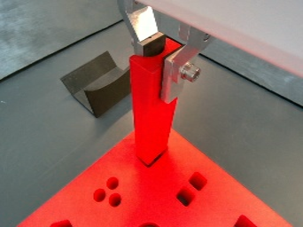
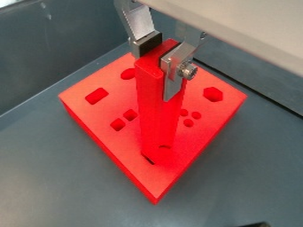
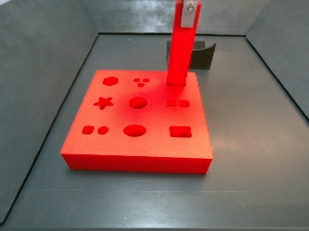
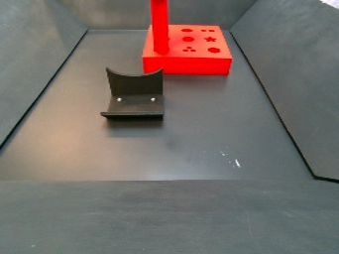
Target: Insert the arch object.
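Note:
The arch object (image 2: 153, 106) is a tall bright red bar, held upright. My gripper (image 2: 162, 53) is shut on its top end, with one dark pad (image 2: 147, 43) on one side and a silver finger plate (image 2: 178, 69) on the other. The same grip shows in a wrist view (image 1: 164, 55). The bar's lower end (image 1: 148, 158) meets the top of the flat red board (image 2: 101, 97) near one corner. I cannot tell whether it sits in a hole. In a side view the bar (image 3: 179, 50) stands at the board's far edge under the gripper (image 3: 190, 11).
The red board (image 3: 139, 144) has several shaped holes. The dark grey fixture (image 4: 133, 96) with a curved notch stands on the floor apart from the board (image 4: 199, 62); it also shows behind the bar (image 3: 207, 54) and beside it (image 1: 101, 84). Grey walls enclose the floor.

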